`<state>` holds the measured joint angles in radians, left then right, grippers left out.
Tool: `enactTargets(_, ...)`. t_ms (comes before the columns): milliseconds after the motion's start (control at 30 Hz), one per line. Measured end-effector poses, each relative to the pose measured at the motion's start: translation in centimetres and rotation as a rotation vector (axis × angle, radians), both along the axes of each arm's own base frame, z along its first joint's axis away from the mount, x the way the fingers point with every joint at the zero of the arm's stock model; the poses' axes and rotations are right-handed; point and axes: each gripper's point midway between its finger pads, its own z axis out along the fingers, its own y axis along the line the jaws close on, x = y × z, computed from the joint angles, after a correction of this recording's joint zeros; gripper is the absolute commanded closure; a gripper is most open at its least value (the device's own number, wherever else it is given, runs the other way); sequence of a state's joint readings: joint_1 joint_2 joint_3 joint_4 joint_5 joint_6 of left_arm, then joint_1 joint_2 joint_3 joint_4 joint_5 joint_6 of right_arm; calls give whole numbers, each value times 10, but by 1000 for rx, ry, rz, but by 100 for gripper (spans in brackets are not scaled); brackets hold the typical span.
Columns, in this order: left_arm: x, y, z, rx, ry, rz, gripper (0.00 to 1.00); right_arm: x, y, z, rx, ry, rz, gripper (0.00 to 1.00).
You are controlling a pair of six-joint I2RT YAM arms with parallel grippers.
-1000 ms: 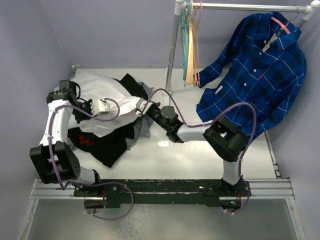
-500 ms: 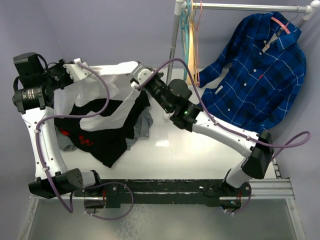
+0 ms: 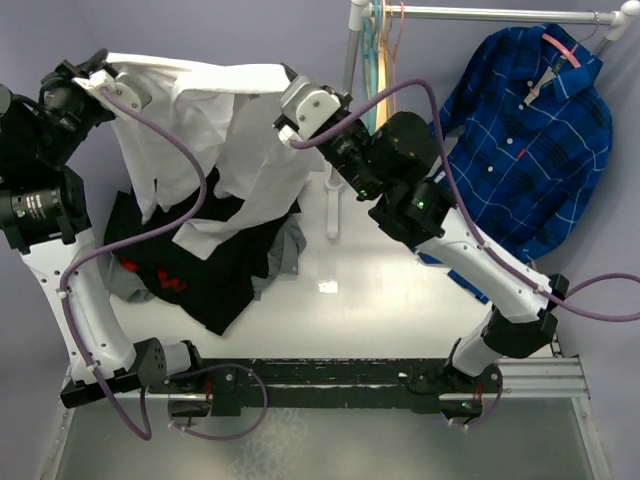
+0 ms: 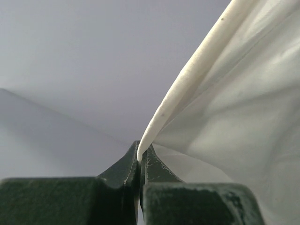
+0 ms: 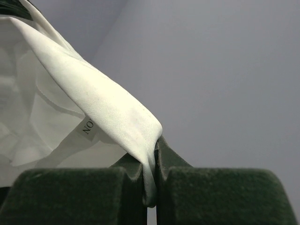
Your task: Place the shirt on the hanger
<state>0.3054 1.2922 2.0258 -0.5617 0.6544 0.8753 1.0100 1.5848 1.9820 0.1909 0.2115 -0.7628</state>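
Observation:
The white shirt [image 3: 215,140] hangs stretched in the air between my two grippers, above the back left of the table. My left gripper [image 3: 100,80] is shut on its upper left edge, and the left wrist view shows a folded hem [image 4: 187,79] pinched at the fingertips [image 4: 139,154]. On the upper right edge my right gripper [image 3: 287,100] is shut; a folded white edge is clamped between the fingers [image 5: 153,154]. The thin pink hanger [image 3: 395,110] hangs on the rack right of the shirt, untouched.
A black garment with red marks [image 3: 200,270] and a grey cloth lie heaped under the shirt. The rack's upright pole [image 3: 345,110] stands just right of my right gripper. Teal and tan hangers [image 3: 376,80] hang beside the pink one. A blue plaid shirt [image 3: 530,150] hangs from the rail [image 3: 500,13].
Both arms have risen steeply, lifting the white shirt off the pile and spreading it in the air. Both grips have stayed shut.

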Motion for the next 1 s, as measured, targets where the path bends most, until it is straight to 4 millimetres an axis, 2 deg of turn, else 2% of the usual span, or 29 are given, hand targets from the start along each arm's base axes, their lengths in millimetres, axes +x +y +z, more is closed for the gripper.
enactTargets(200, -28, -11, 58, -24, -159, -21, 100, -38, -9, 47, 45, -52, 103, 100)
enactTargets(367, -61, -25, 97, -15, -272, -53, 100, -60, -21, 76, 101, -63, 191, 100)
enactTargets(467, -76, -33, 108, -8, -301, -73, 100, -71, -26, 83, 148, -31, 251, 100)
enactTargets(533, -82, -38, 107, -3, -292, -91, 100, -77, -29, 78, 173, 17, 291, 100)
enactTargets(567, -82, -41, 101, -1, -273, -106, 100, -81, -31, 69, 179, 57, 315, 100)
enactTargets(633, -78, -47, 82, -1, -208, -148, 100, -88, -34, 42, 187, 153, 356, 100)
enactTargets(667, -72, -51, 66, 0, -156, -180, 100, -90, -35, 28, 191, 195, 370, 100)
enactTargets(733, -62, -58, 33, -16, -52, -240, 100, -96, -34, -19, 195, 315, 408, 100)
enactTargets(800, -46, -62, -19, -55, 102, -301, 100, -97, -29, -66, 189, 419, 431, 100)
enactTargets(867, -31, -64, -69, -106, 255, -340, 100, -99, -18, -125, 180, 558, 458, 100)
enactTargets(900, -23, -66, -97, -134, 342, -353, 100, -99, -14, -148, 182, 614, 465, 100)
enactTargets(933, -12, -72, -130, -157, 441, -365, 100, -101, -8, -177, 196, 685, 488, 100)
enactTargets(967, -7, -78, -152, -166, 506, -371, 100, -102, -5, -198, 204, 742, 496, 100)
enactTargets(1000, 3, -88, -184, -164, 582, -371, 100, -105, -3, -219, 225, 798, 510, 100)
